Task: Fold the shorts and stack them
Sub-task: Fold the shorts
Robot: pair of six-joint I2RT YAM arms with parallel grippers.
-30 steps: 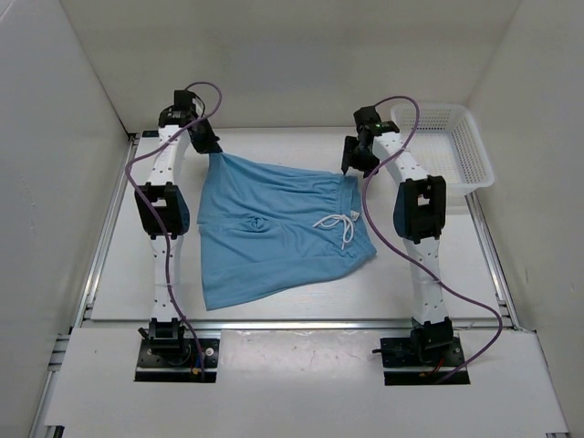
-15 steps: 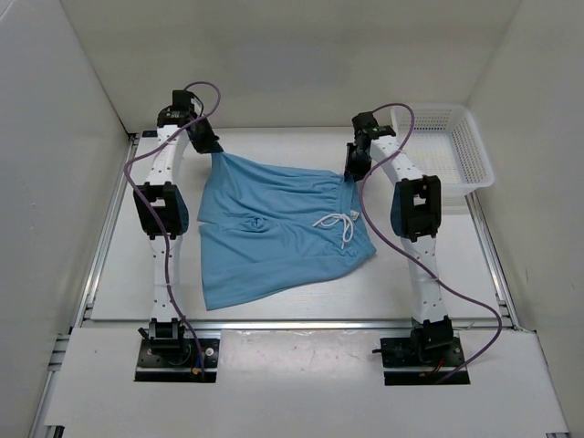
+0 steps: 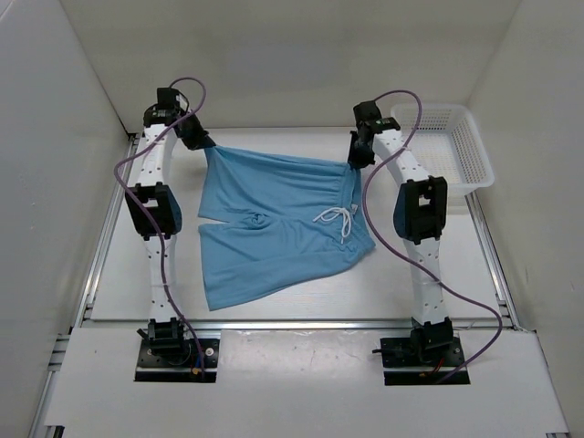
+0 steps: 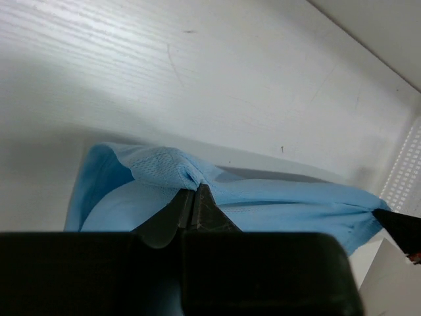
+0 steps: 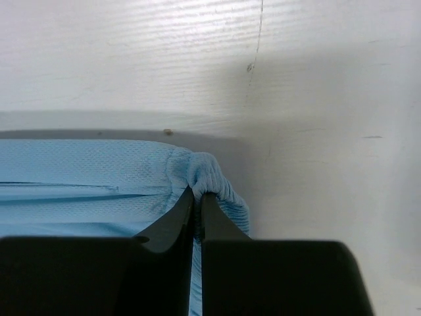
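At the far edge of the table (image 3: 438,274), both far corners of the shorts (image 3: 274,224) are now pinned.

Change, right side: a second ago my right gripper (image 5: 196,197) hangs open above the far end of the waistband. Now its jaws are pressed together on that gathered, ribbed corner, with a bunch of elastic bulging just past the tips.

Change, left side: my left gripper (image 4: 193,197) sits further out to the left and back than before, jaws clamped together on a pinch of the far leg-hem corner. A small fold of mesh cloth rises over the tips.

Result: the far edge of the shorts runs nearly straight between the two grips, where earlier it sagged. The rest of the garment lies flat on the table between my arms, the white drawstring (image 3: 338,219) on top toward the right and the near leg reaching toward my bases. The white basket (image 3: 447,141) stands apart at the far right.

Judgement: with both corners held, the grasp step looks done. The first fold has not begun, and no stack exists yet.
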